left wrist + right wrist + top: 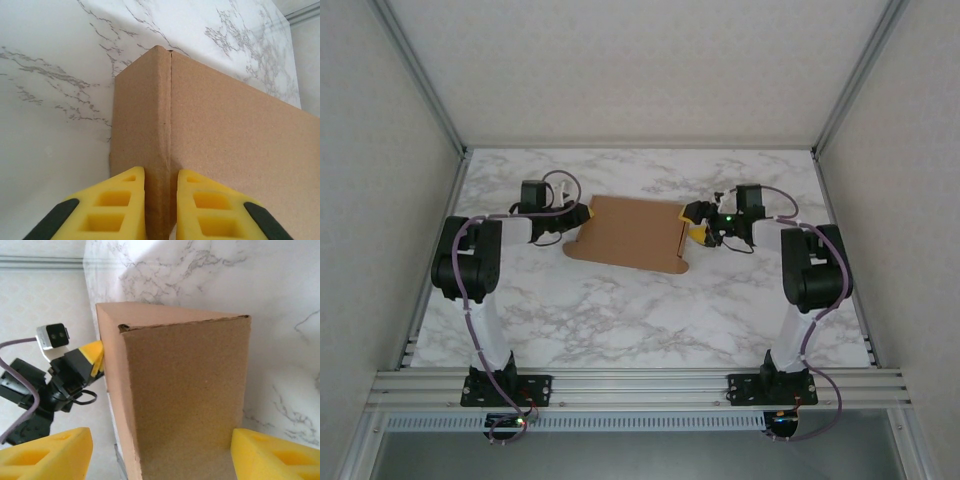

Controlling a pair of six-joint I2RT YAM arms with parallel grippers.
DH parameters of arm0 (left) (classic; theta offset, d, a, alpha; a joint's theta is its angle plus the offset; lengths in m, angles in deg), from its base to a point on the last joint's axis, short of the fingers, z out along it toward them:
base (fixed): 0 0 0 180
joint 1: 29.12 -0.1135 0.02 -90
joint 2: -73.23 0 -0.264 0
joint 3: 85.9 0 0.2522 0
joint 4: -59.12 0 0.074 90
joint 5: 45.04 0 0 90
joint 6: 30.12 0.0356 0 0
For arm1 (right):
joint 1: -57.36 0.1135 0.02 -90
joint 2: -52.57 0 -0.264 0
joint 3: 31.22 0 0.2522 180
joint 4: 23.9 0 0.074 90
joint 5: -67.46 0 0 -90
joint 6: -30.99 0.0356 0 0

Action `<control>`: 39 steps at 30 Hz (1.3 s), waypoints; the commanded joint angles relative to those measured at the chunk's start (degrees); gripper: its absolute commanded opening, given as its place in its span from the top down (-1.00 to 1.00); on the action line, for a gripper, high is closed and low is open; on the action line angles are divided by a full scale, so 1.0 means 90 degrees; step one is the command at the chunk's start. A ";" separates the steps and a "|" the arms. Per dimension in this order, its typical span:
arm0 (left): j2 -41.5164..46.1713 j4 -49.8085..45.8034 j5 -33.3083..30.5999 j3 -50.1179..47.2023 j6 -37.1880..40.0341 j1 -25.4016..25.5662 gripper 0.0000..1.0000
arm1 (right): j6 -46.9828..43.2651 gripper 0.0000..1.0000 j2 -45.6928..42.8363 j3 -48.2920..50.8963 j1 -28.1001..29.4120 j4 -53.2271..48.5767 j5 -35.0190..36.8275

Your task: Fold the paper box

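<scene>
A white marble table (620, 310) sits between pale walls (380, 150). In the middle of it, a bit toward the far side, stands the folded-up brown cardboard paper box (630, 232). At its left end the cardboard is folded up into a ridge. At its right end a flap stands up from the table. The left gripper (582, 215) is squeezed onto the ridge, with one yellow finger touching each side. The right gripper (698, 228) is at the right end. Its yellow fingers (45, 450) are wide apart, with the raised flap between them. Two black arms (815, 265) reach in from the near edge
</scene>
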 commanded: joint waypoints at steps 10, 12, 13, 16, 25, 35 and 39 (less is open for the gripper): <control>-0.0648 -0.1119 -0.0566 -0.0373 0.0171 -0.0002 1.00 | -0.0875 -0.49 -0.0092 -0.0173 0.0168 -0.1331 0.0685; -0.0654 -0.1127 -0.0566 -0.0373 0.0166 0.0006 1.00 | -0.0899 -0.49 -0.0088 -0.0169 0.0164 -0.1347 0.0723; -0.0660 -0.1128 -0.0574 -0.0373 0.0176 0.0002 1.00 | -0.0946 -0.48 -0.0121 -0.0159 0.0163 -0.1404 0.0838; -0.0684 -0.1138 -0.0575 -0.0373 0.0186 0.0005 1.00 | -0.0937 -0.49 -0.0110 -0.0108 0.0153 -0.1334 0.0894; -0.0823 -0.1177 -0.0596 -0.0354 0.0225 -0.0025 1.00 | -0.0507 -0.49 0.0379 -0.0104 0.0188 -0.0606 0.0334; -0.0909 -0.1148 -0.0512 -0.0334 0.0186 -0.0062 1.00 | -0.0827 -0.49 0.0704 -0.0522 0.0544 -0.0977 0.0451; -0.0896 -0.1099 -0.0468 -0.0346 0.0129 -0.0013 1.00 | -0.0055 -0.46 0.0660 -0.0355 0.0585 0.0012 0.0083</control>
